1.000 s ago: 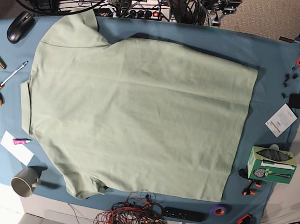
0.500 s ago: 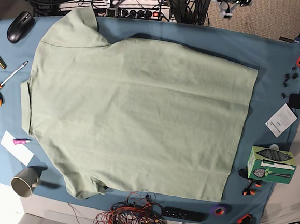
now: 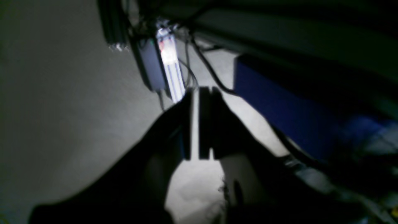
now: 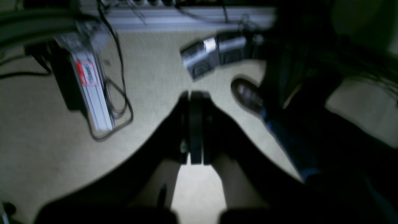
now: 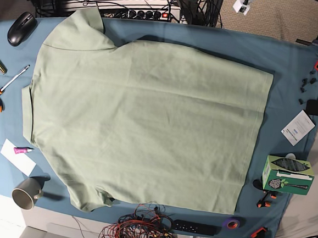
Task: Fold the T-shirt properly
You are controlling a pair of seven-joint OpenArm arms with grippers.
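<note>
The teal-blue table cloth (image 5: 292, 69) fills most of the base view, and the T-shirt (image 5: 142, 123) lies flat and unfolded across its middle, back side up. Its collar end is at the left of the frame, its hem runs down the right, one sleeve reaches the upper left and the other the lower left. Neither arm touches it.

In the right wrist view the right gripper (image 4: 195, 124) sits at the centre of the frame, its dark jaws pressed together with no gap and nothing between them. It hangs over beige carpet (image 4: 40, 130). A grey unit with a red label (image 4: 87, 87) lies to its upper left, and a brown shoe (image 4: 247, 95) above a blue trouser leg lies to its right.

In the left wrist view the left gripper (image 3: 195, 124) is also at centre frame. Its jaws stand nearly together, with only a thin bright slit between them, and they grasp nothing. Pale floor lies beneath it, with a white lit device (image 3: 169, 68) at upper centre and a blue surface (image 3: 279, 102) on the right.

Small things ring the shirt in the base view: a green box (image 5: 288, 175) at lower right, a grey mug (image 5: 27, 192) at lower left, a black mouse (image 5: 20, 27) at upper left, a white card (image 5: 297, 127) at right and a pen (image 5: 13, 79) at left.
</note>
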